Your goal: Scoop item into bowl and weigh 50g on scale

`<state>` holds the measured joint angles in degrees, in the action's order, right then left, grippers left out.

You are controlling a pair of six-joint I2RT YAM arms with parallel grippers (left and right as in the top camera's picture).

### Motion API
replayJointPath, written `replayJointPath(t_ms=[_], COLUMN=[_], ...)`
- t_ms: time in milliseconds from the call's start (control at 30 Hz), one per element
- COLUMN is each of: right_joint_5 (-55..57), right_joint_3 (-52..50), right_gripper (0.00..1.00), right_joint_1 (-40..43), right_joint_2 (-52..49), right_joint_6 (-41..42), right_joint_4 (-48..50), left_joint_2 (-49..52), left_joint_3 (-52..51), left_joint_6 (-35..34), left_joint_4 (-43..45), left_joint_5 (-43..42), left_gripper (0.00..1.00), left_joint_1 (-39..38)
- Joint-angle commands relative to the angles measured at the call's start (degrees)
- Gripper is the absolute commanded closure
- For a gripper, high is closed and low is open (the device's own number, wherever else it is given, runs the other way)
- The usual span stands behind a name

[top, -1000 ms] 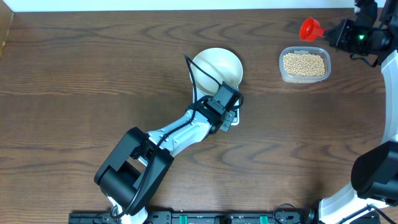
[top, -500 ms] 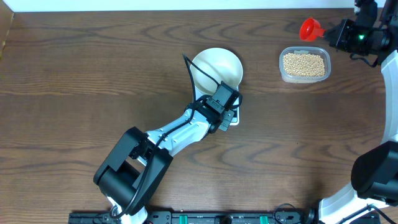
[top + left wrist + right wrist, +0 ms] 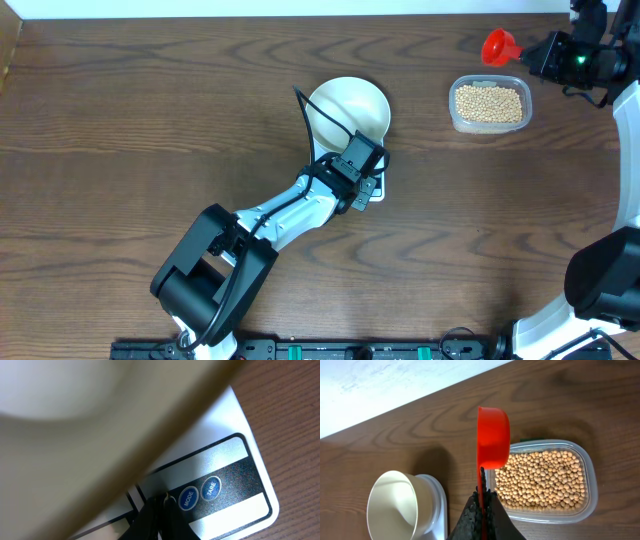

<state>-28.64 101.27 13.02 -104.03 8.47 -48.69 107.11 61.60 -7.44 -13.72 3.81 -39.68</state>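
Taring before I scoop
Overhead: bowl [image 3: 350, 105] sits on scale [image 3: 377, 190], left gripper [image 3: 366, 182] over its front. Left wrist: closed fingertips [image 3: 150, 515] rest beside MODE [image 3: 187, 498]; I'd shift to TARE [image 3: 210, 488] and press lightly. Right wrist: right gripper [image 3: 481, 497] clamps the red scoop [image 3: 493, 437] above the beans [image 3: 540, 480] in their tub [image 3: 590, 467].

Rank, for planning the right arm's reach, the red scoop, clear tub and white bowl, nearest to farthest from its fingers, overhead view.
1. Red scoop, held in the right fingers, back right.
2. Clear tub, just in front.
3. White bowl, far off to the left.
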Motion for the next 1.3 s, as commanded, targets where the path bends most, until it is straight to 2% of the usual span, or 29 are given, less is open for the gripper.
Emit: replayJointPath(t_ms=[0, 633, 833, 1267], right_joint_5=[0.1, 0.3, 0.3, 0.3], right_joint_3=[1.0, 1.0, 1.0, 1.0], right_gripper=[0.99, 0.99, 0.99, 0.99], right_joint_1=[0.4, 0.4, 0.4, 0.4], right_joint_2=[0.8, 0.8, 0.8, 0.8], right_joint_6=[-0.9, -0.9, -0.9, -0.9], right_joint_4=[-0.2, -0.2, -0.2, -0.2], left_joint_2=[4.1, 7.7, 7.7, 7.7], left_joint_3=[-3.4, -3.4, -3.4, -3.4], left_joint_6=[0.3, 0.3, 0.2, -0.1], left_joint_4=[-2.0, 0.3, -1.0, -3.8], left_joint_5=[0.9, 1.1, -2.6, -2.8], left_gripper=[0.93, 0.93, 0.93, 0.93], left_joint_1=[1.1, 2.1, 1.9, 1.2])
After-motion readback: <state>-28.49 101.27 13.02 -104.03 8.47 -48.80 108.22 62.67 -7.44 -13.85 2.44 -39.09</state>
